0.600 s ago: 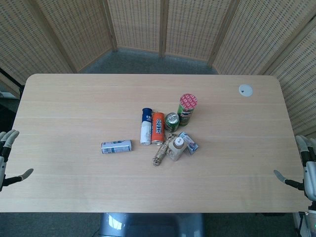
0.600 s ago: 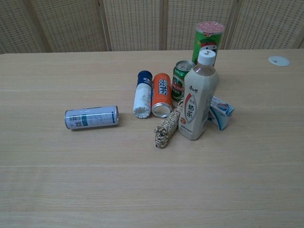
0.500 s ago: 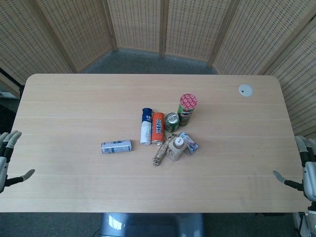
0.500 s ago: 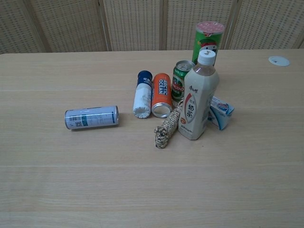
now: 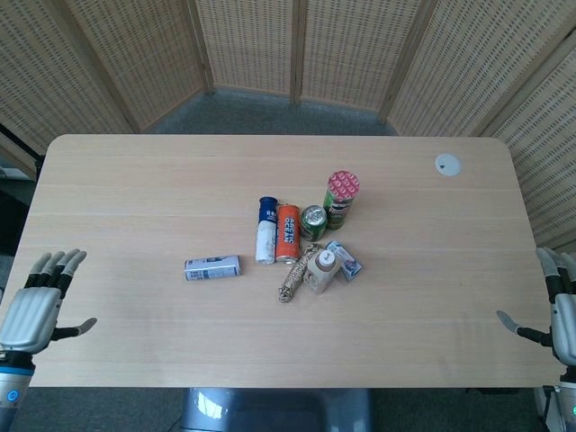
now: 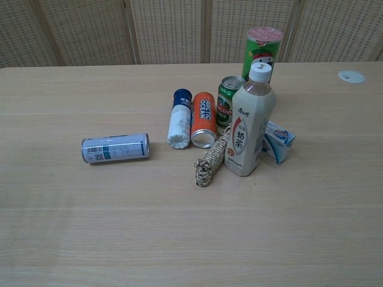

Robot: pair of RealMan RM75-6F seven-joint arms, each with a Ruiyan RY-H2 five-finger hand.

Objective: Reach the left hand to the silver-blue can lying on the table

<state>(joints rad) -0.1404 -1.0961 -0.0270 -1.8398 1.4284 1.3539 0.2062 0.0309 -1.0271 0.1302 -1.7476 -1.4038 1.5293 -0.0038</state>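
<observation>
The silver-blue can lies on its side left of the cluster of objects, alone on the wooden table; the chest view shows the can at mid-left. My left hand hovers over the table's front-left corner, fingers spread, holding nothing, well to the left of the can. My right hand stays at the table's right edge, fingers apart and empty. Neither hand appears in the chest view.
A cluster sits right of the can: a blue-capped white tube, an orange can, a green can, a green crisp tube, a milk-tea bottle, a rope coil, a small carton. A white disc lies far right.
My left hand has moved right, from off the table's left edge to over its front-left corner. The right hand and the objects have not moved.
</observation>
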